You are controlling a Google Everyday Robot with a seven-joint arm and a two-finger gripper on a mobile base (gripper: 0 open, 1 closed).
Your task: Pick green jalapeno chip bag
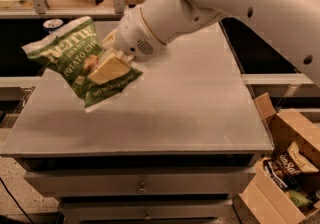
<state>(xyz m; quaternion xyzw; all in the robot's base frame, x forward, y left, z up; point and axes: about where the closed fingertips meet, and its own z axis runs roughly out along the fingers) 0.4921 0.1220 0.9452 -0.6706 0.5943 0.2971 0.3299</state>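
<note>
The green jalapeno chip bag (70,60) is a large flat green bag with white "Kettle Brand Potato Chips" lettering and white ends. It hangs tilted in the air above the left part of the grey table (180,113). My gripper (111,65) is shut on the bag's right side, with one cream finger (107,69) lying across its front. The white arm comes in from the upper right.
A blue can (52,24) stands at the table's back left, mostly hidden behind the bag. An open cardboard box (287,168) with snack bags sits on the floor at the lower right. A counter with rails runs behind the table. Drawers are below the tabletop.
</note>
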